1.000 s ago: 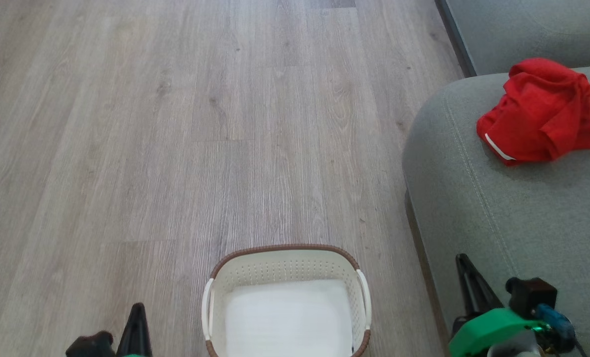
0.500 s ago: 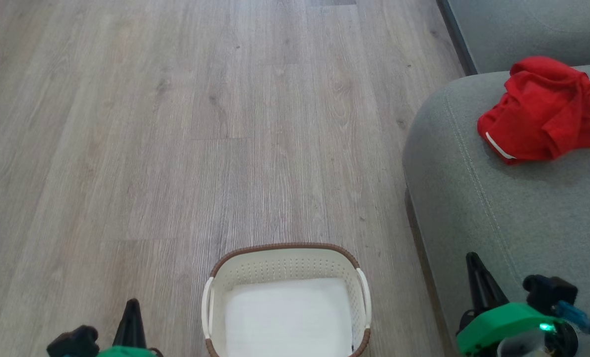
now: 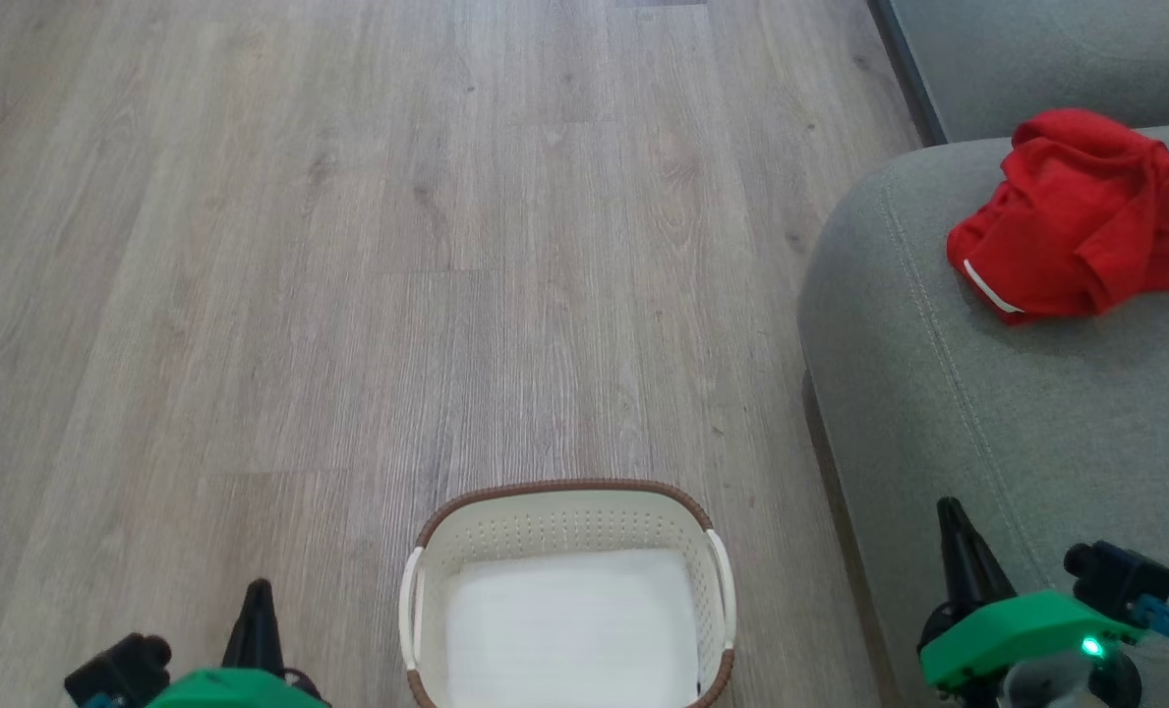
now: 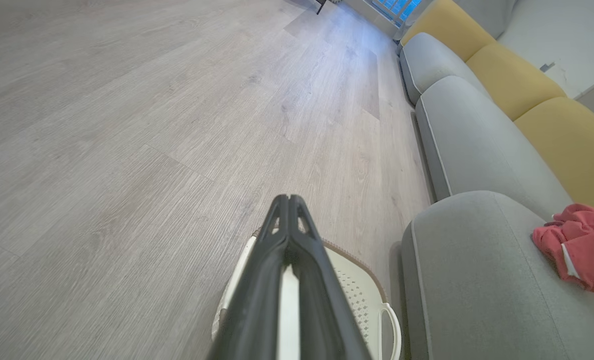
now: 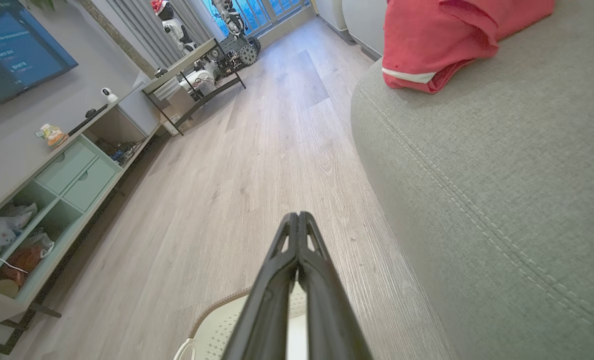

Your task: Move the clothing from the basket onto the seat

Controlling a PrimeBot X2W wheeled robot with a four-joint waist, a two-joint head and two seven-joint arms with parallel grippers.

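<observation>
Now the bright red, soft fabric clothing lies bunched on the large grey-green fabric seat. The cream perforated plastic basket stands on the wooden floor with no red inside. The left gripper and right gripper flank it, fingers pressed together and holding nothing, with the red clothing still to be lifted.

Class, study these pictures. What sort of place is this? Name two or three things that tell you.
Most likely a home living room: a long sofa with yellow back cushions, a wall screen above a low cabinet with drawers, and a wood-plank floor.
</observation>
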